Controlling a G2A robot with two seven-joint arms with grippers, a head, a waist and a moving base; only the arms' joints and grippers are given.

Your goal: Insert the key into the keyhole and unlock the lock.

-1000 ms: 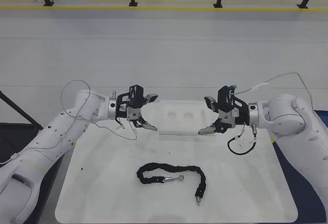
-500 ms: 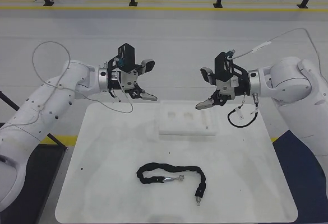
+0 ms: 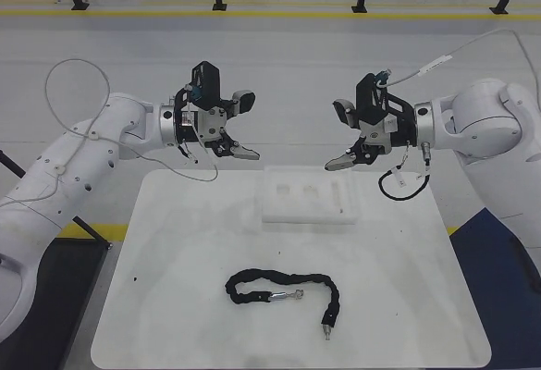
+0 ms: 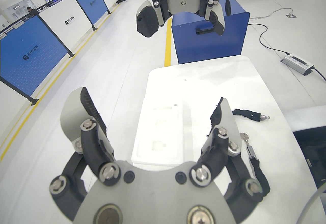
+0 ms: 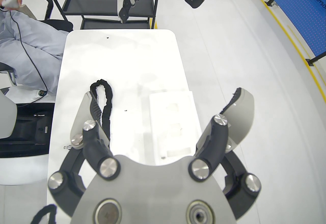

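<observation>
Black fabric-sleeved chain lock [image 3: 284, 280] curled on the white worktop [image 3: 178, 277], near centre, with the key [image 3: 297, 295] at the metal tip of one end. Left gripper [image 3: 248, 127] in the air over the far-left edge, jaws spread wide, gripping nothing. Right gripper [image 3: 337, 139] over the far-right edge, jaws equally wide and empty. White foam tray [image 3: 307, 196] on the worktop between them, touched by neither.

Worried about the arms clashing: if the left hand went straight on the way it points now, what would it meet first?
The left hand would likely meet the right hand first, which faces it with only air between; heights are hard to judge.
</observation>
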